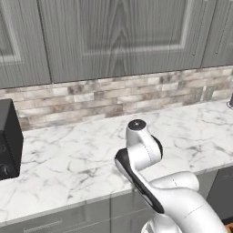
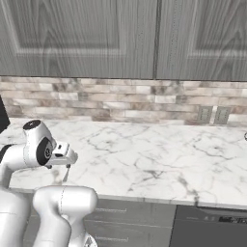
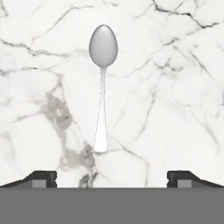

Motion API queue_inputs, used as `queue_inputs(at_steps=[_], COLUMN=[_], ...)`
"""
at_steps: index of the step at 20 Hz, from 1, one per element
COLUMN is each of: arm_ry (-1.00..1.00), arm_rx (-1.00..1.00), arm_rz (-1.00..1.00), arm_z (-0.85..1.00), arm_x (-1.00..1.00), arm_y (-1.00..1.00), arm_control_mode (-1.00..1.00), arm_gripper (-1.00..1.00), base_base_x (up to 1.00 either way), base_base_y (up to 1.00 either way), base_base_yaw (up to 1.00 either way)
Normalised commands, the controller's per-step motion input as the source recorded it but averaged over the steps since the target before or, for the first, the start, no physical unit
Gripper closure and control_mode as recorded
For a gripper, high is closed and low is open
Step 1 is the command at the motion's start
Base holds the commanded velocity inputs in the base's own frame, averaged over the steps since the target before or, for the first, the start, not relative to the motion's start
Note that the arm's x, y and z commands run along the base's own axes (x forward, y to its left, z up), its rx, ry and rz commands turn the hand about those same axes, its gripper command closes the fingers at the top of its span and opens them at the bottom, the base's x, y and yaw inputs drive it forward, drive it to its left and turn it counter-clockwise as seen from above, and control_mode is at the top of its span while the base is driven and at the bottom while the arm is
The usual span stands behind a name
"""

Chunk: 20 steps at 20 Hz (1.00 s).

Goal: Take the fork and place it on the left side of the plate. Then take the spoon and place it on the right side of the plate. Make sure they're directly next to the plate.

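The spoon (image 3: 103, 78) lies flat on the white marble counter (image 3: 175, 109), a grey metal piece with its oval bowl away from the hand and its thin handle running back toward it. My gripper (image 3: 112, 180) hovers above the handle end, open, its two dark fingertips (image 3: 41, 178) spread wide to either side with nothing between them. From the right base view the hand (image 2: 61, 154) hangs over the counter's front left part, with the spoon (image 2: 66, 174) a thin sliver just under it. The fork and the plate are out of view.
A black appliance (image 1: 7, 141) stands at the counter's left end. A brick backsplash (image 2: 125, 103) with a twin wall outlet (image 2: 212, 115) runs behind, under grey cabinets (image 2: 120, 34). The counter's front edge (image 2: 144, 198) lies close to the spoon.
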Motion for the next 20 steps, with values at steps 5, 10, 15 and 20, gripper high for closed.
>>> queue_inputs(at_steps=[5, 10, 15, 20], arm_ry=[0.0, 0.03, 0.06, 0.04], arm_rx=[0.0, 0.0, 0.0, 0.0], arm_rz=[0.0, 0.0, -0.02, 0.0], arm_z=[-0.37, -0.26, -0.29, -0.41], arm_x=[0.43, 0.45, 0.37, 0.24], arm_y=[0.02, 0.04, 0.08, 0.0], arm_control_mode=[-1.0, -1.0, -1.0, -1.0], arm_gripper=[-1.0, -1.0, -1.0, -1.0], base_base_x=[0.0, 0.0, 0.0, 0.0], base_base_y=[0.0, 0.0, 0.0, 0.0], base_base_yaw=[0.0, 0.0, 0.0, 0.0])
